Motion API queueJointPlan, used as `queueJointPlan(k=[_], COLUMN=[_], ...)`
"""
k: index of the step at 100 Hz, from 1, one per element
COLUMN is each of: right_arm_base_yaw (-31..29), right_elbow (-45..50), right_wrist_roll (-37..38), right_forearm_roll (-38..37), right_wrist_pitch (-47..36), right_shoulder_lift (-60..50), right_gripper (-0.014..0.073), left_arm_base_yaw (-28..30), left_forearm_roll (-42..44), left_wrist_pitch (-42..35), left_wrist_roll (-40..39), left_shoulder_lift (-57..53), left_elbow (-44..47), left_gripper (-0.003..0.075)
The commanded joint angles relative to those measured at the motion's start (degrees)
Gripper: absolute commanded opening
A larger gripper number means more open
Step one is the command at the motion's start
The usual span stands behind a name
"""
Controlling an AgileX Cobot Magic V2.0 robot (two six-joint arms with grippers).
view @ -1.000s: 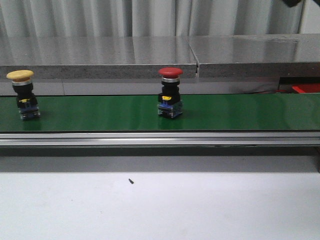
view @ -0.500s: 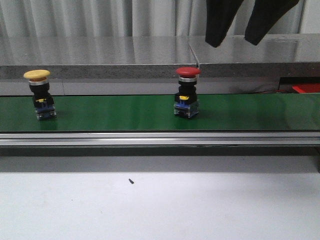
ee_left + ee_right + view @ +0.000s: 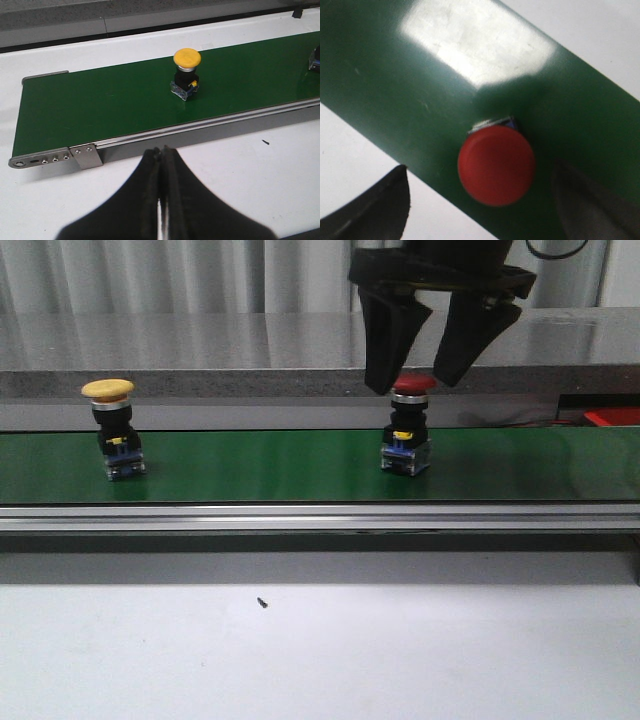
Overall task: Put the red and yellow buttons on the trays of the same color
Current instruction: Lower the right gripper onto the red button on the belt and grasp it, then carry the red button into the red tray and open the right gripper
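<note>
The jaws of the left gripper (image 3: 161,200) were pressed shut with nothing between them, held over the white table (image 3: 210,165) on the near side of the long green conveyor belt (image 3: 260,465). On the belt's left part stood the yellow mushroom-capped push button (image 3: 113,427), upright on its black body and blue base, well apart from either gripper. Further right on the belt stood the red mushroom-capped push button (image 3: 408,425), also upright. Directly above it hung the right gripper (image 3: 415,375), its black jaws spread wide, one fingertip on each side of the red cap and neither touching it. In the right wrist view the red cap sat between the two dark fingertips (image 3: 375,207).
</note>
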Motion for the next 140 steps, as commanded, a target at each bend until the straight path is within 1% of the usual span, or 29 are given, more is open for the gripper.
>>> queueJointPlan(k=[1,12,16,21,31,36,40,45,59,73,91,106,123,140], right_arm_base_yaw=[-0.4,-1.3,-1.7,-2.2,-3.1,-3.4,-3.5,-3.6,-4.4,-7.8,-16.1,-23.7,-30.5,-36.6], right_elbow=[-2.1,-2.1,-2.1,-2.1,-2.1,-2.1,-2.1,-2.1,-2.1,-2.3,-2.6,-2.6,-2.6,-2.7], right_wrist_roll=[-0.8,-0.8,-0.8,-0.8,-0.8,-0.8,-0.8,-0.8,-0.8,-0.8,-0.8,-0.8,-0.8,4.9], right_forearm_roll=[-1.1,-1.6,-1.6,-1.5,-1.0,-1.0,-1.0,-1.0,-1.1,-1.5,-1.5,-1.5,-1.5,-1.5], right_wrist_pitch=[-3.7,-3.7,-3.4,-3.2,-3.1,-3.3,-3.3,-3.4,-3.7,-4.1,-4.6,-4.2,-5.1,-7.5], right_shoulder_lift=[-2.1,-1.4,-1.3,-1.1,-1.0,-1.1,-1.2,-1.3,-3.3,-6.9,-10.4,-10.7,-10.6,-9.6], right_gripper=[0.0583,0.0575,0.0545,0.0479,0.0283,0.0210,0.0169,0.0147,0.0146,0.0146,0.0146,0.0146,0.0146,0.0146], left_arm_base_yaw=[-0.4,-0.4,-0.4,-0.4,-0.4,-0.4,-0.4,-0.4,-0.4,-0.4,-0.4,-0.4,-0.4,-0.4], left_forearm_roll=[-1.1,-1.1,-1.1,-1.1,-1.1,-1.1,-1.1,-1.1,-1.1,-1.1,-1.1,-1.1,-1.1,-1.1], left_wrist_pitch=[-4.4,-4.4,-4.4,-4.4,-4.4,-4.4,-4.4,-4.4,-4.4,-4.4,-4.4,-4.4,-4.4,-4.4], left_wrist_roll=[-0.4,-0.4,-0.4,-0.4,-0.4,-0.4,-0.4,-0.4,-0.4,-0.4,-0.4,-0.4,-0.4,-0.4], left_shoulder_lift=[0.2,0.2,0.2,0.2,0.2,0.2,0.2,0.2,0.2,0.2,0.2,0.2,0.2,0.2], left_elbow=[-1.5,-1.5,-1.5,-1.5,-1.5,-1.5,-1.5,-1.5,-1.5,-1.5,-1.5,-1.5,-1.5,-1.5], left_gripper=[-0.0019,-0.0019,-0.0019,-0.0019,-0.0019,-0.0019,-0.0019,-0.0019,-0.0019,-0.0019,-0.0019,-0.0019,-0.0019,-0.0019])
